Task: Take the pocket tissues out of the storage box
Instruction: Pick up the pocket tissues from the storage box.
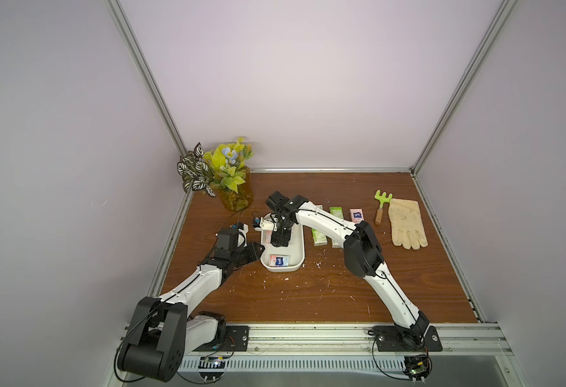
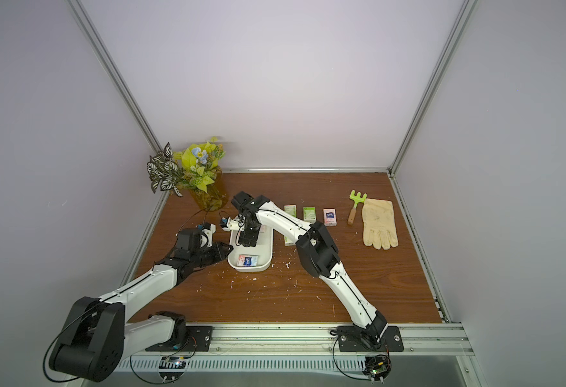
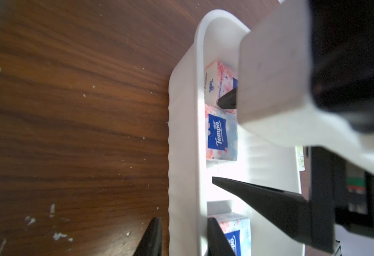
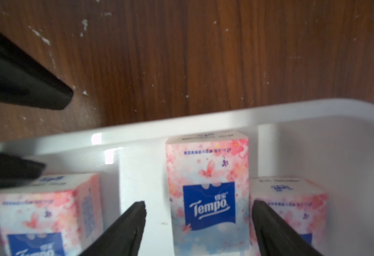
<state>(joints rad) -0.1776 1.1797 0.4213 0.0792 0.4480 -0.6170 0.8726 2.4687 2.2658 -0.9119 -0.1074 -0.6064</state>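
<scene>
In both top views my right gripper (image 1: pixel 278 242) hangs inside the storage box (image 1: pixel 300 258), at its far half, while my left gripper (image 1: pixel 257 252) sits at the box's left wall near the front; one pink packet (image 1: pixel 279 261) lies flat at the near end, and more packets (image 1: pixel 357 215) already rest on the table to the right of the box. In the left wrist view my left fingers (image 3: pixel 152 238) straddle the white box wall (image 3: pixel 182 155), one outside and one inside, closed on that rim to steady it, I judge; "Tempo" reads white on a dark blue label (image 3: pixel 217 132). In the right wrist view my right fingers (image 4: pixel 128 228) stand open on either side of the middle packet (image 4: pixel 208 195), not yet touching it; its long axis runs straight away from me between the jaws, so I am the nearer arm and need only descend and close. "Tempo" shows again; the smaller print is too blurred to read.
</scene>
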